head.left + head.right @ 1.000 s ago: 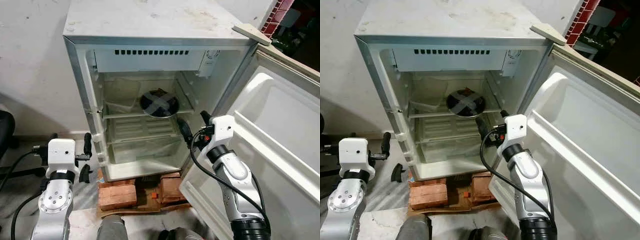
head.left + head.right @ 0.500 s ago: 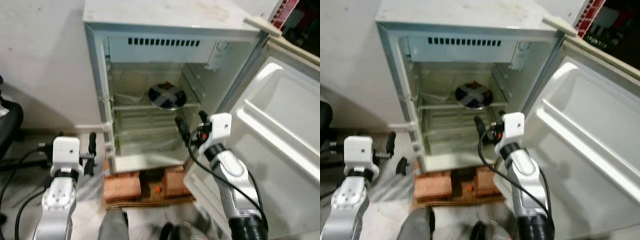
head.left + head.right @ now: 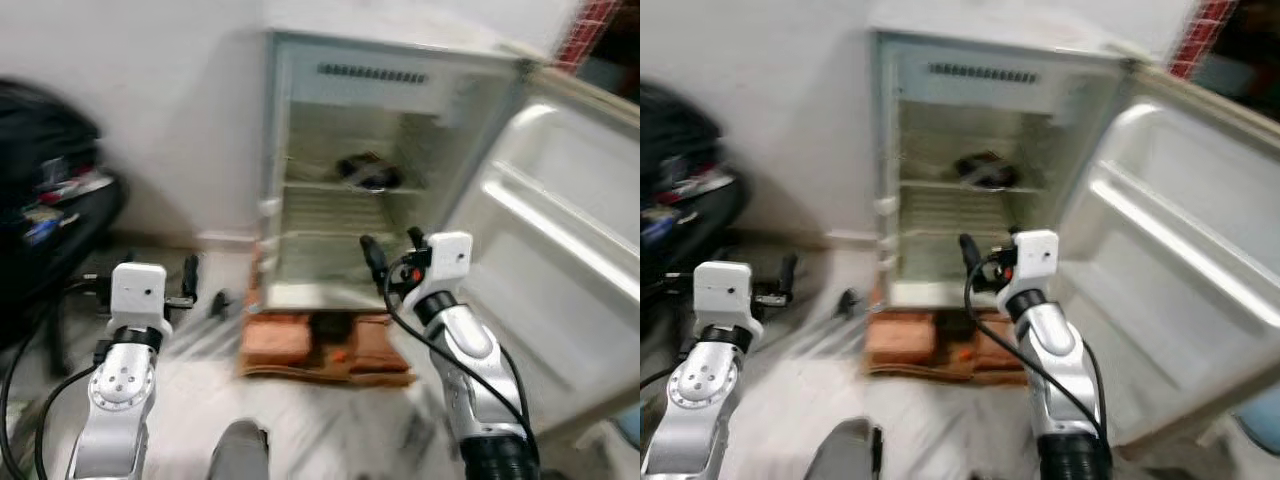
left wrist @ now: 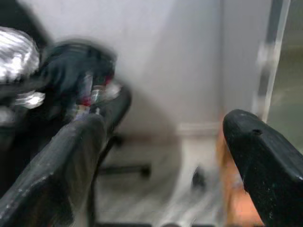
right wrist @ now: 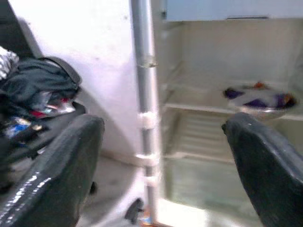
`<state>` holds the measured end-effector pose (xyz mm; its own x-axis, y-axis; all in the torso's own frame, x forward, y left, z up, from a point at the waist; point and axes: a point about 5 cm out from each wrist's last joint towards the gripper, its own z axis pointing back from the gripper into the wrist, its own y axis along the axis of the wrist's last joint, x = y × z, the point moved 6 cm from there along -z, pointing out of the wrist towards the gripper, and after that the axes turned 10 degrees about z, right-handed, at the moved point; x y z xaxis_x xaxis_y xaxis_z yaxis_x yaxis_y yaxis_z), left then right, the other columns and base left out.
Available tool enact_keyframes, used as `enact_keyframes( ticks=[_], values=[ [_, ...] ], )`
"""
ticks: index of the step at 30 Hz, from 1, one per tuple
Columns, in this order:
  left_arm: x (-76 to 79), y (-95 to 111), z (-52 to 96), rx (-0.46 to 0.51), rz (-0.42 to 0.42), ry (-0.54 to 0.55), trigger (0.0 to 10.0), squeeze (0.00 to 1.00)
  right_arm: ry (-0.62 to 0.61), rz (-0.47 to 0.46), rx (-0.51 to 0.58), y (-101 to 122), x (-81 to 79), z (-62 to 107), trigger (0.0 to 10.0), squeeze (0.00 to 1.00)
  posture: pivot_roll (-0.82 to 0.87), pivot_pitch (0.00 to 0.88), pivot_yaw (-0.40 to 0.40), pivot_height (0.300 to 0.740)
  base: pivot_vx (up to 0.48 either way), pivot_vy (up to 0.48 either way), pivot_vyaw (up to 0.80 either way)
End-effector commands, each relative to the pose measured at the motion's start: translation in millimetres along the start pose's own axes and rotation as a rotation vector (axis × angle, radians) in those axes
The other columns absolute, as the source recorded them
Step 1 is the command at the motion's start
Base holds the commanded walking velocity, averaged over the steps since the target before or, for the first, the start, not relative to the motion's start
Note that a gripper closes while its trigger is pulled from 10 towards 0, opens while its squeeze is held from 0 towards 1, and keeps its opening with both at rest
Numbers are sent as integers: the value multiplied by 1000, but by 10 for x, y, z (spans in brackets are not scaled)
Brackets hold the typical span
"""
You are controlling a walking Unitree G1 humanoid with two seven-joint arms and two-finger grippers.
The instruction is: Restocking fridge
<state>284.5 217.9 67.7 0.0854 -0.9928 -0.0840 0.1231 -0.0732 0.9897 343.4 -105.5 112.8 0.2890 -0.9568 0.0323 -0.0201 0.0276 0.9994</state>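
Note:
A small white fridge (image 3: 300, 130) stands open ahead, its door (image 3: 560, 210) swung wide to the right. On its upper wire shelf rests a dark bowl (image 3: 368, 172), which the right wrist view shows as a metal bowl (image 5: 260, 99) of food. My right gripper (image 3: 393, 250) is raised in front of the lower shelves, open and empty, well short of the cabinet. My left gripper (image 3: 203, 287) is held low, left of the fridge, also open with nothing in it. The head views are blurred.
The fridge sits on bricks (image 3: 280, 345) and cardboard on the floor. A dark chair holding a black bag and small colourful packets stands at the left against the white wall. A small dark object (image 3: 222, 300) lies on the floor by the fridge's left corner.
The camera has drawn back and swung left, so the fridge looks smaller and farther right and the chair has come into view. Both arms keep their pose, grippers still open.

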Motion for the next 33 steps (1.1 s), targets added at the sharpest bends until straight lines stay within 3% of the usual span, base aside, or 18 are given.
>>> enact_keyframes(
  ticks=[1, 4, 15, 21, 33],
  values=[
    [131, 155, -85, 47, -17, -67, 10000, 0, -75, 15, -1, 4, 204, 17, 10000, 0, 217, 0, -69, 740, 0, 0, 0],
    [164, 181, -105, 53, -23, -99, 10000, 0, -118, 19, -13, -25, 293, 33, 10000, 0, 212, 0, -70, 740, 0, 0, 0],
    [314, 98, -94, 38, 15, -118, 10000, 0, -97, 54, -24, -38, 309, 8, 10000, 0, 202, 0, -98, 740, 101, -432, 0],
    [354, -23, -51, -18, 33, -109, 10000, 0, -73, 64, -35, -65, 278, -9, 10000, 0, 208, 0, -111, 740, 0, -477, 0],
    [357, -19, -48, -9, -20, -131, 10000, 0, -25, 58, -45, -96, 211, -18, 10000, 0, 207, 0, -114, 740, 0, -459, 0]
  ],
)
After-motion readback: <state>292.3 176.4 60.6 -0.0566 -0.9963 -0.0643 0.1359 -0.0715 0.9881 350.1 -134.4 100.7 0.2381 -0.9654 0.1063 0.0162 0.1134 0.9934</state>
